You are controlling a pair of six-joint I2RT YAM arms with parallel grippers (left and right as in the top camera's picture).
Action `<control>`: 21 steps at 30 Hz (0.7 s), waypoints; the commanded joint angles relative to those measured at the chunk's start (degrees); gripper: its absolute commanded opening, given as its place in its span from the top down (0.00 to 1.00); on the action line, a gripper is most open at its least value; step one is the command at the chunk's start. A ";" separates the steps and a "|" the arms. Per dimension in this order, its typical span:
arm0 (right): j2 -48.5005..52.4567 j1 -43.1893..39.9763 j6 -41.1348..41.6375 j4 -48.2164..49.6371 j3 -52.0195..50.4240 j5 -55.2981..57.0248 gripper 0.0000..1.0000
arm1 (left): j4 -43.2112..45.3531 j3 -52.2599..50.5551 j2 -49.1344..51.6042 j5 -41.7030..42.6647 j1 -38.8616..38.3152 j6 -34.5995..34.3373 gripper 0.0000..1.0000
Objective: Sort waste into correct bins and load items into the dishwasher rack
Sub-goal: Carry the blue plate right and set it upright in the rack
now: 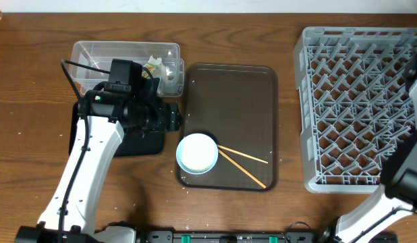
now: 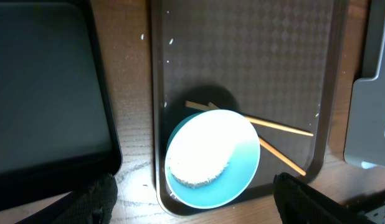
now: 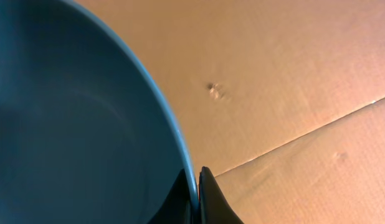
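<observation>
A bowl (image 1: 197,153) with a pale-blue wall and white rice inside sits at the front left of the brown serving tray (image 1: 229,88). Two wooden chopsticks (image 1: 245,162) lie next to it. My left gripper (image 1: 169,116) is open and empty above the black tray (image 1: 144,143); its view shows the bowl (image 2: 211,155) between its fingers (image 2: 192,199). My right gripper (image 3: 197,186) is shut on the rim of the dark-blue plate (image 3: 74,124), over brown cardboard. The clear tub (image 1: 94,54) holds white tissue (image 1: 169,71) and a yellow-green wrapper (image 1: 153,64). The cups are out of view.
The light-grey dishwasher rack (image 1: 357,101) stands at the right, and its corner shows in the left wrist view (image 2: 367,93). A few loose rice grains (image 2: 171,42) lie on the brown tray (image 2: 242,50). My right arm (image 1: 404,175) leaves the overhead view at the lower right.
</observation>
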 commanded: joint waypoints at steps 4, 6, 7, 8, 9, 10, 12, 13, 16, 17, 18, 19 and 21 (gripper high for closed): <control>5.70 -0.66 -9.01 4.87 0.13 1.73 0.99 | -0.15 -0.17 0.02 -0.26 -0.13 -0.26 0.17; 7.04 -0.48 -7.52 4.85 0.13 1.79 0.99 | -0.04 -0.17 0.02 -0.28 -0.13 -0.26 0.17; 7.56 -0.31 -6.08 4.57 0.13 1.97 0.99 | 0.09 -0.17 0.02 -0.28 -0.13 -0.26 0.17; 7.87 -0.09 -4.72 4.09 0.11 1.99 0.99 | 0.31 -0.17 0.02 -0.28 -0.13 -0.26 0.17; 8.07 0.13 -3.45 2.99 0.11 1.99 0.99 | 0.48 -0.17 0.02 -0.28 -0.13 -0.28 0.17; 8.07 0.35 -1.73 1.88 0.11 1.99 0.99 | 0.57 -0.17 0.02 -0.28 -0.13 -0.26 0.17; 8.07 0.76 1.38 1.16 0.11 1.99 0.87 | 0.74 -0.17 0.02 -0.28 -0.13 -0.26 0.17; 8.07 1.03 2.56 1.14 0.11 1.97 0.60 | 0.90 -0.17 0.02 -0.28 -0.13 -0.26 0.17; 8.07 1.99 4.90 1.22 0.13 2.56 0.18 | 1.05 -0.17 0.02 -0.28 -0.13 -0.26 0.17; 8.04 2.38 5.31 1.27 0.13 3.15 0.13 | 1.05 -0.17 0.02 -0.28 -0.13 -0.26 0.17; 7.93 2.80 5.99 1.25 0.13 3.63 0.08 | 1.05 -0.17 0.02 -0.28 -0.13 -0.26 0.17; 7.85 3.19 6.75 1.22 0.13 4.31 0.04 | 1.05 -0.17 0.02 -0.28 -0.13 -0.26 0.17; 7.28 3.76 7.26 0.42 0.13 4.74 0.01 | 1.05 -0.17 0.02 -0.28 -0.13 -0.24 0.17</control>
